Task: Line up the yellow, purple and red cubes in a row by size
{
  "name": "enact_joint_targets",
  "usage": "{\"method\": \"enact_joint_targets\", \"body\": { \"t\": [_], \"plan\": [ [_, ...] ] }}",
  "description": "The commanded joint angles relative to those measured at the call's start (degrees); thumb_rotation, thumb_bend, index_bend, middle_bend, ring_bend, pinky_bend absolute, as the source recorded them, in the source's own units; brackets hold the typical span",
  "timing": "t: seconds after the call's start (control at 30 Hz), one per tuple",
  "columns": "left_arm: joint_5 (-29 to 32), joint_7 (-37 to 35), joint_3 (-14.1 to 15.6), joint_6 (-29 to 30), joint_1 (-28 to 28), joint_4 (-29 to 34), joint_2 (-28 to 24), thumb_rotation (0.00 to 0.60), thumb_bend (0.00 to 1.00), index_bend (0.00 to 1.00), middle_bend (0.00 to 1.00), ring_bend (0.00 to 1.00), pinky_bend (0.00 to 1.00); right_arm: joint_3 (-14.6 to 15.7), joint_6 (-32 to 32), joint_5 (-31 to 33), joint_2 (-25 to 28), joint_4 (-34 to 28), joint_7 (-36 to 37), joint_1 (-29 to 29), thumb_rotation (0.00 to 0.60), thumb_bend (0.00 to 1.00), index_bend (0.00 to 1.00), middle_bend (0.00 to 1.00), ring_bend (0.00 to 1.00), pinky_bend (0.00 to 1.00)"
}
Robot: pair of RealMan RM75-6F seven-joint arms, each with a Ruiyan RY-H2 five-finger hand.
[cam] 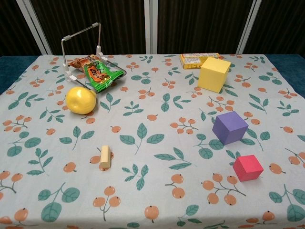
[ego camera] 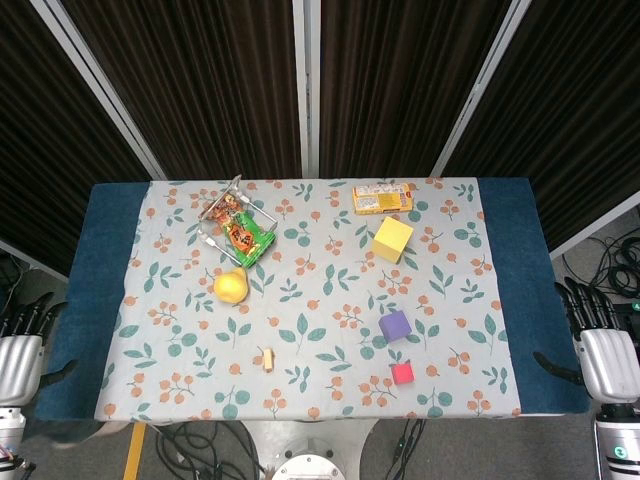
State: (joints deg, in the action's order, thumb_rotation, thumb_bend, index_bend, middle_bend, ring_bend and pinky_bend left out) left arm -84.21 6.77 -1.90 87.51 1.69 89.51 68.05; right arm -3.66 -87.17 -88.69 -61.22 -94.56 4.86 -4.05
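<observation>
Three cubes lie on the right half of the floral tablecloth. The large yellow cube [ego camera: 392,239] [cam: 214,74] is furthest back, the mid-sized purple cube [ego camera: 394,326] [cam: 229,127] sits in front of it, and the small red cube [ego camera: 402,373] [cam: 248,167] is nearest the front edge. My left hand [ego camera: 18,352] hangs beside the table's left front corner, and my right hand [ego camera: 603,348] beside the right front corner. Both hold nothing, with fingers apart, well away from the cubes. Neither hand shows in the chest view.
A yellow lemon-like fruit [ego camera: 230,285] [cam: 80,99], a wire rack with snack packets [ego camera: 235,226] [cam: 93,68], a yellow box [ego camera: 381,198] [cam: 196,59] at the back and a small pale block [ego camera: 267,358] [cam: 105,156] share the table. Blue cloth [ego camera: 100,270] borders both sides.
</observation>
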Motion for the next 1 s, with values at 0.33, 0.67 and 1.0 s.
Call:
{"method": "enact_joint_targets", "body": {
  "t": [0.33,0.67,1.0],
  "plan": [
    [-0.2,0.0,0.0,0.1,-0.1,0.2,0.0,0.600,0.05,0.24,0.19,0.16,0.15,0.3,0.1,-0.1,-0.3,0.5,0.5,0.1,0.600,0.03,0.00,0.02,0.00,0.00],
    [-0.5,-0.1,0.2,-0.1,0.0,0.4,-0.1,0.600,0.05,0.24,0.19,0.16,0.15,-1.1,10.1,1.8,1.5,-3.5,-3.9,-6.0,0.600,0.04,0.00,0.03,0.00,0.00],
    [-0.5,-0.4,0.6,0.0,-0.5,0.6,-0.6,0.600,0.05,0.24,0.19,0.16,0.15,-10.2,28.9,21.6,-6.4,-3.6,-13.3,-21.1,0.600,0.09,0.01,0.09,0.00,0.13]
  ]
}}
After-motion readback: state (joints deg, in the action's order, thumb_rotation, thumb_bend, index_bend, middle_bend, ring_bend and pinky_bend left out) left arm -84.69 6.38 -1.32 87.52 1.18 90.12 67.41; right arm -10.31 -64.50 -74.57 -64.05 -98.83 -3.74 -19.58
